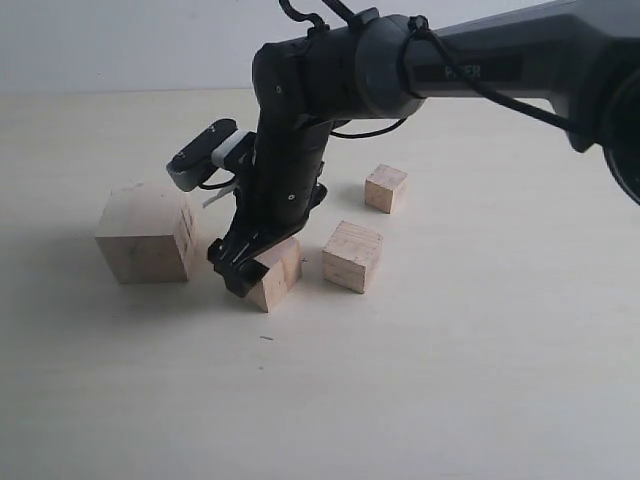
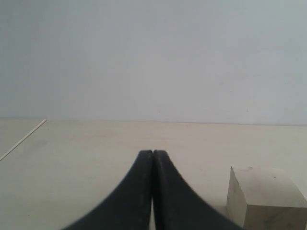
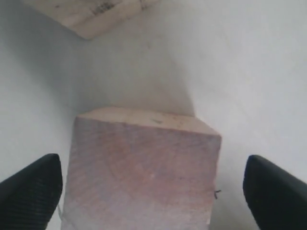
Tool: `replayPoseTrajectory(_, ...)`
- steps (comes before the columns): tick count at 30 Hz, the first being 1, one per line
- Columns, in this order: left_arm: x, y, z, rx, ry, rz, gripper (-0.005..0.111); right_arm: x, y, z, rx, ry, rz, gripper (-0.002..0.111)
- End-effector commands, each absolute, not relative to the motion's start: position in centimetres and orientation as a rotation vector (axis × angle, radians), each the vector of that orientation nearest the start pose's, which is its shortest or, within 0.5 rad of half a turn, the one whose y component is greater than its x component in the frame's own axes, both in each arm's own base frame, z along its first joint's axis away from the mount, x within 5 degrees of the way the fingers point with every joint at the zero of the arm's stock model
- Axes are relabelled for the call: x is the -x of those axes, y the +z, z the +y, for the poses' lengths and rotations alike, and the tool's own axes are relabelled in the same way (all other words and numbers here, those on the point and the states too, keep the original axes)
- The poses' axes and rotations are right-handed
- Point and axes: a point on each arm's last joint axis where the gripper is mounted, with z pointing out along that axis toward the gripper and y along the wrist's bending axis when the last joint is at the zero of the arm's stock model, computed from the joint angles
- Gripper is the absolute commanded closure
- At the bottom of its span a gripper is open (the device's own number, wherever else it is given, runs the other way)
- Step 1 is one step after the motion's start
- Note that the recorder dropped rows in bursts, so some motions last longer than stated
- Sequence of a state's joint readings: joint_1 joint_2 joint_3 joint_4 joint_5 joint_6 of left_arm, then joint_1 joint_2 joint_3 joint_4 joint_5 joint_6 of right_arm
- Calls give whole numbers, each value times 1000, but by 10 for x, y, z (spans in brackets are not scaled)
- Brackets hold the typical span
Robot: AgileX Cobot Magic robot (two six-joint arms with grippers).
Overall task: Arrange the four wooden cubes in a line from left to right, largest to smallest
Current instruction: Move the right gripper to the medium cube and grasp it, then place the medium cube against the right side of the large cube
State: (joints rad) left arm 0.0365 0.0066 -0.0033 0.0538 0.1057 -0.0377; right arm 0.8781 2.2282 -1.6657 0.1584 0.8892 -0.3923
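Straddling a wooden cube, the right gripper stands open. Light, stiff wood, probably; take it squarely on two flat opposite faces.

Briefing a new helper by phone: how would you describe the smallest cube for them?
Find the black arm over the table. Two cubes sit free on its right in the exterior view; the smallest cube is the farther one, behind a bigger cube. No other cube is as little.
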Motion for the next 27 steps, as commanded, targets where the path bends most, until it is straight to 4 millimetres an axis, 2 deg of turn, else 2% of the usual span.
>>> replayPoseTrajectory(1,-56,204,3,29,38,1586,104,-284,131,356,1680,229,2452,36)
replayPoseTrajectory(4,-56,204,3,29,38,1586,104,-285,130,355,1689,207,2440,63)
replayPoseTrajectory(8,-56,204,3,29,38,1586,104,-288,139,357,1669,214,2379,99)
replayPoseTrajectory(10,-56,204,3,29,38,1586,104,-290,146,359,1692,217,2297,108)
replayPoseTrajectory(16,-56,204,3,29,38,1586,104,-294,155,365,1890,193,1985,108)
replayPoseTrajectory(21,-56,204,3,29,38,1586,104,-287,157,372,2042,289,1790,108)
replayPoseTrajectory(27,-56,204,3,29,38,1586,104,-283,146,373,2150,330,1711,108)
